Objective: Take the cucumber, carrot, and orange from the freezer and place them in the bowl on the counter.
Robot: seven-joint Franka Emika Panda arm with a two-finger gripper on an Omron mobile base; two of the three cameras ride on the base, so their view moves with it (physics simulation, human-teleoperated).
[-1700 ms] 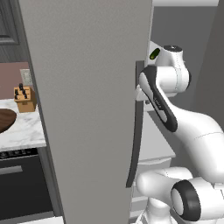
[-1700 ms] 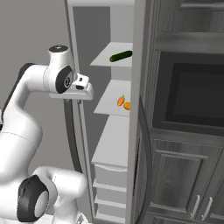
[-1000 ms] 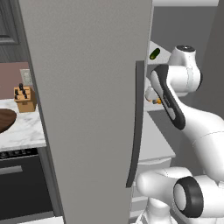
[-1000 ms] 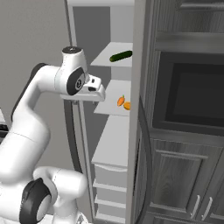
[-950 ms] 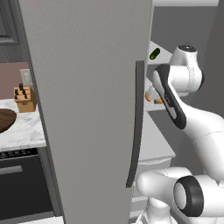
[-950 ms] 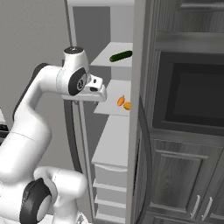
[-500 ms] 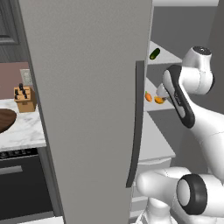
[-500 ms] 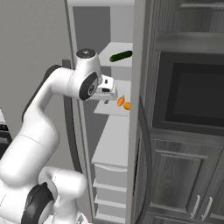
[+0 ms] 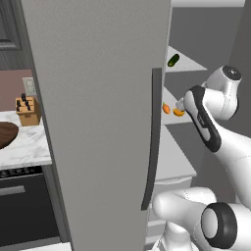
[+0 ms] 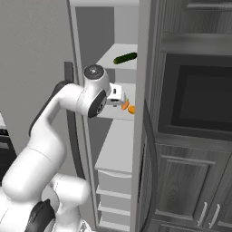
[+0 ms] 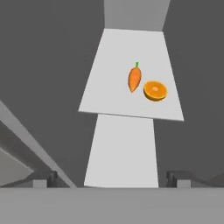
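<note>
Freezer (image 9: 98, 98) contents are coming within reach now: the arm has been swinging from beside the open door, near its long dark handle (image 9: 152, 142), in toward the white shelves, and the gripper (image 10: 118, 97) is now hanging just in front of the middle shelf (image 11: 113, 87). Over the last second or so the wrist has been advancing steadily toward the produce, so the reach is clearly under way and no grasp has begun.

Sitting on that middle shelf are the carrot (image 11: 134, 78) and the orange (image 11: 155, 91), a cut half with its face turned up, lying just beside each other but not touching. The cucumber (image 10: 125, 58) is lying on the shelf above, well apart from them. None of the three has moved.

In the hand view the two fingertips (image 11: 43, 178) are standing wide apart at the bottom corners, with nothing between them; the gripper is holding nothing.

Off past the door, the bowl (image 9: 6, 135) is waiting on the counter (image 9: 27, 147) near a knife block (image 9: 27, 109), with nothing visible in the part of it that shows. To my eye the carrot or the orange is going to be the first pick, and the whole carrying job is still ahead.
</note>
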